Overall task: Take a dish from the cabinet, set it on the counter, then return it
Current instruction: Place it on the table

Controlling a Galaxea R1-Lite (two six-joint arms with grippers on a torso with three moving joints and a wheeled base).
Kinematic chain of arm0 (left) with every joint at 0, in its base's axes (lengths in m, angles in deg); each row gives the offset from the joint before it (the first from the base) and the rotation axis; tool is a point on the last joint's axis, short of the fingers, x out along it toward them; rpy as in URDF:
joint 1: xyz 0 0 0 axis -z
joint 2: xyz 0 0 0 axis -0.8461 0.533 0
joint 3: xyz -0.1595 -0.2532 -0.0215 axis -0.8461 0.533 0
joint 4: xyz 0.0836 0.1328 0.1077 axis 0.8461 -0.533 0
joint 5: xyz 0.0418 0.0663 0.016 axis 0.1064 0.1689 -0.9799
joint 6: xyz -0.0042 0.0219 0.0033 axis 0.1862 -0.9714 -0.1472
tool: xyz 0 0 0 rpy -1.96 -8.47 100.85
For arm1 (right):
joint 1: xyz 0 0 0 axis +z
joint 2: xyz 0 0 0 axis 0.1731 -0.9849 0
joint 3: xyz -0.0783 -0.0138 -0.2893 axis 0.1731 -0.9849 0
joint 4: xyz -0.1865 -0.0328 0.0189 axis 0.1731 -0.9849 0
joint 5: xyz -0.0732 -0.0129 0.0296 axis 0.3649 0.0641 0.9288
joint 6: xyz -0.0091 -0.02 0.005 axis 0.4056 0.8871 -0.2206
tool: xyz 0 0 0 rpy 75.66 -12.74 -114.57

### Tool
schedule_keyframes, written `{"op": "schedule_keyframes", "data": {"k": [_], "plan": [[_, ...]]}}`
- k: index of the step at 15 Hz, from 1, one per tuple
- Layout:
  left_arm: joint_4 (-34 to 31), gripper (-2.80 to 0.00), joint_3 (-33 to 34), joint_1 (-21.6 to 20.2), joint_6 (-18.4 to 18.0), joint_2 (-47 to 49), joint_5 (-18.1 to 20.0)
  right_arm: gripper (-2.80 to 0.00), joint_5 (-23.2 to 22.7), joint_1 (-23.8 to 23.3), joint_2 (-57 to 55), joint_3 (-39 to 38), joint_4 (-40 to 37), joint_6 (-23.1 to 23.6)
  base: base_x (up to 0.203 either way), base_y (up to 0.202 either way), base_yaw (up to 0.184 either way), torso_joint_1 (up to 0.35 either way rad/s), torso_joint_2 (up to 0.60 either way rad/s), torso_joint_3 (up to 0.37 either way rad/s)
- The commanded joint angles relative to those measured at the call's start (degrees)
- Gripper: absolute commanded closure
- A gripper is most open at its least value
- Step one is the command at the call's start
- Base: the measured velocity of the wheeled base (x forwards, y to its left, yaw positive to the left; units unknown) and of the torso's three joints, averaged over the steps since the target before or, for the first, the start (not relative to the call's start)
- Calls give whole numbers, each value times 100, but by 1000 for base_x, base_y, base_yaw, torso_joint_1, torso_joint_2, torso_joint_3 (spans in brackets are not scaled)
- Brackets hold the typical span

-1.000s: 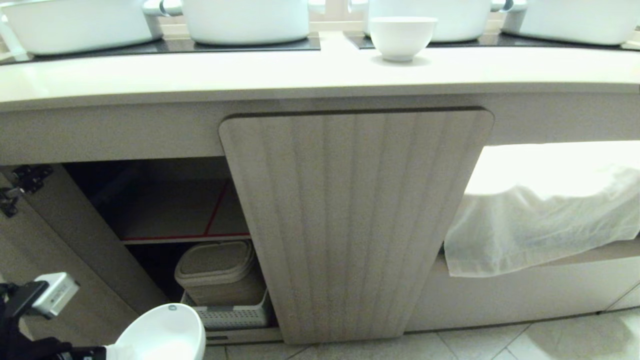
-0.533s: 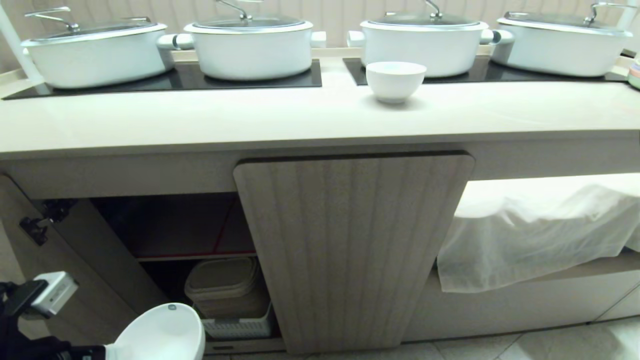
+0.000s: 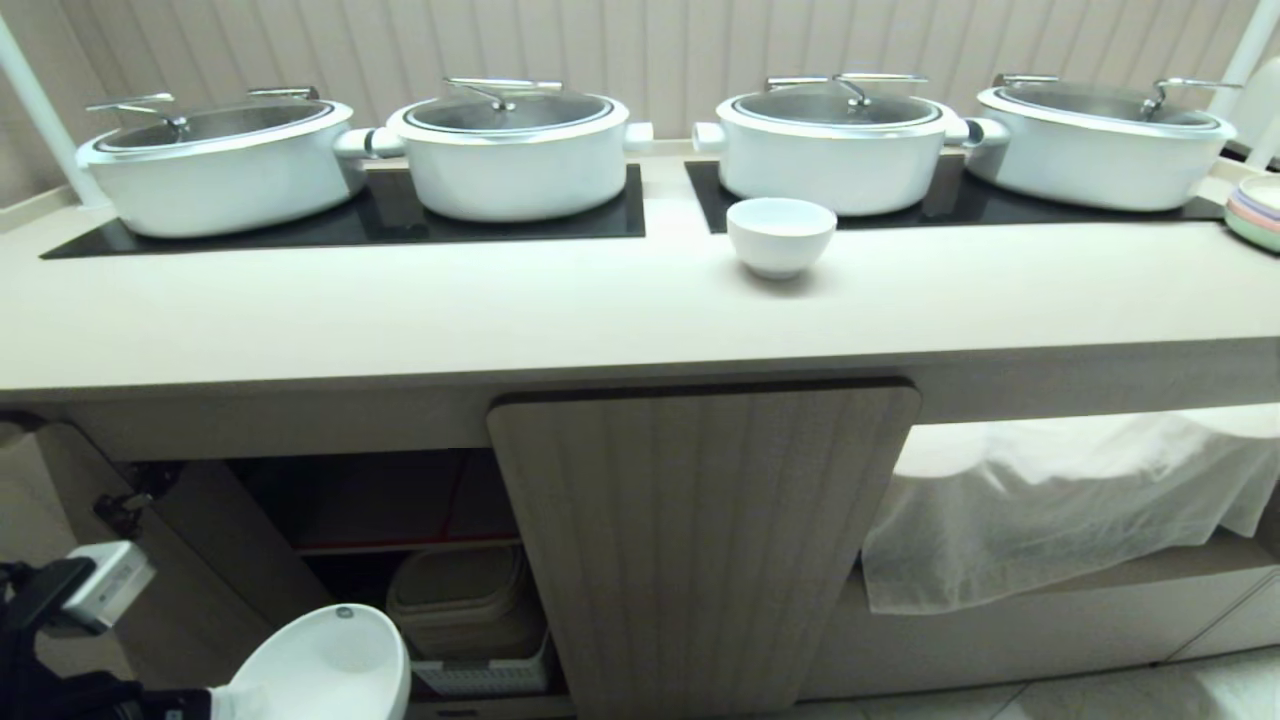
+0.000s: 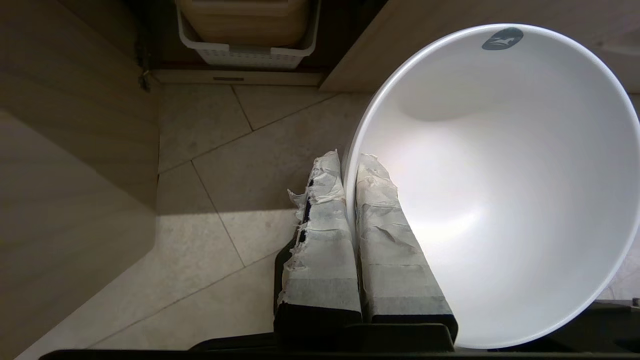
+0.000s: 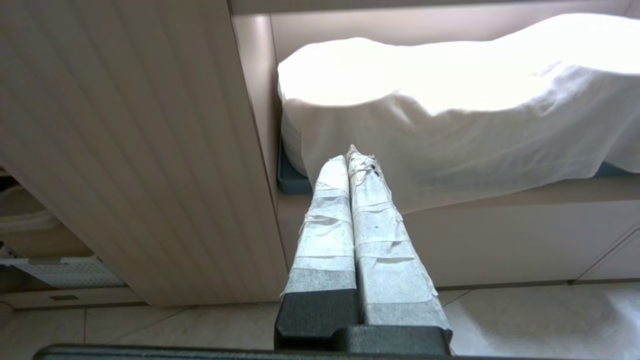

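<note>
Pinching the rim of the large round white ceramic bowl between shut fingers, the left tool hangs low before the open beige cabinet, with the long cream worktop well above and beyond it.

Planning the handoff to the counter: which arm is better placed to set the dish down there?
Left. The left gripper is shut on the dish, pinching its rim low beside the open cabinet. The right gripper is shut, empty, facing the white cloth.

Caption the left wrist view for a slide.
Left pincer shut on the white bowl's rim, above the tiled floor.
</note>
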Motion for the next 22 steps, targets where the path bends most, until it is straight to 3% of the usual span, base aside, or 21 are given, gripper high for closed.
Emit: {"op": "schedule_keyframes", "data": {"k": [1, 13, 22], "plan": [[1, 0, -3, 6, 11, 8, -1, 0, 0, 1, 2, 1, 2, 0, 0, 0, 0, 247, -510, -266], [-8, 0, -38, -2, 17, 8, 6, 0, 0, 1, 2, -1, 6, 0, 0, 0, 0, 271, -562, -290], [-7, 0, -38, -2, 17, 17, 14, 0, 0, 1, 2, -4, 3, 0, 0, 0, 0, 181, -366, -189]]}}
